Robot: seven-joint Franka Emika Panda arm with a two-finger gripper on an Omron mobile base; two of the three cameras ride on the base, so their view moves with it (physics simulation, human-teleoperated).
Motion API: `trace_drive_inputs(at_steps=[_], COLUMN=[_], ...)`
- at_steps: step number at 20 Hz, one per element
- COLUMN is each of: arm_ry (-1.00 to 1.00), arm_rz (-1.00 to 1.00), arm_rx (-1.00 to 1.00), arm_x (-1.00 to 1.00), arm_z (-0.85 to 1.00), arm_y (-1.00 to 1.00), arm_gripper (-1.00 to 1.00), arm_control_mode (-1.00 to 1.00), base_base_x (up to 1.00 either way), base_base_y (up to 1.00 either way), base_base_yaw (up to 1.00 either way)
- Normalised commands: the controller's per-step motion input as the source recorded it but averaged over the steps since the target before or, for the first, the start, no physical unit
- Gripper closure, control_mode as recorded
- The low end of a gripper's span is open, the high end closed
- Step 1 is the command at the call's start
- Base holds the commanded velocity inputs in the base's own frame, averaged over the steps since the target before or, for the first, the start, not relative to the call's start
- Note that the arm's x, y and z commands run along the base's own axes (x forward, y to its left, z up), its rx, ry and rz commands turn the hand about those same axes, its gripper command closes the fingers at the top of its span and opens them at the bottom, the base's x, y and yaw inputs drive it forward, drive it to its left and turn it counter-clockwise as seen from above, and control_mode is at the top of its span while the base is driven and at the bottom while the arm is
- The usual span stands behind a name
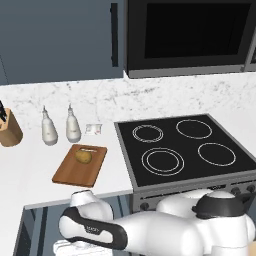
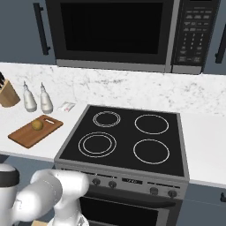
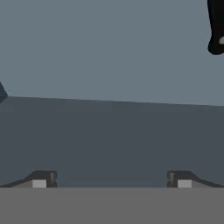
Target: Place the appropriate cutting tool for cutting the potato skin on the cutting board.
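The reddish-brown cutting board (image 1: 75,171) (image 2: 26,133) lies on the white counter left of the stove. The small yellowish potato (image 1: 83,156) (image 2: 37,125) rests on its far end, near the slot handle. The grey peeler is out of view. My arm is folded low in front of the counter, below its edge. In the hand view my gripper (image 3: 111,181) is open, its fingertips (image 3: 41,179) far apart with nothing between them. It faces down into an open blue-grey drawer.
A knife block (image 1: 9,131) stands at the far left of the counter. Beside it are two white bottles (image 1: 49,129) and a small white packet (image 1: 93,129). The black stove (image 1: 185,147) lies to the right, under a microwave (image 2: 110,31). A black handle (image 3: 215,26) shows in the hand view.
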Motion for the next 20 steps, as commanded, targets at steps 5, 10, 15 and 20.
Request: trace_drive_inputs(at_steps=[5, 10, 15, 20], arm_ry=[-0.25, -0.14, 0.00, 0.00], arm_rz=[0.08, 0.09, 0.09, 0.00], arm_rx=[0.00, 0.00, -0.01, -0.10], arm_x=[0.58, 0.73, 0.72, 0.09], arm_z=[0.05, 0.00, -0.12, -0.35], arm_y=[0.05, 0.05, 0.17, 0.16], arm_gripper=[-1.00, -1.00, -1.00, -1.00], arm_control_mode=[-1.00, -1.00, -1.00, -1.00], base_base_x=[0.00, 0.00, 0.00, 0.00], base_base_y=[0.00, 0.00, 0.00, 0.00], base_base_yaw=[0.00, 0.00, 0.00, 0.00])
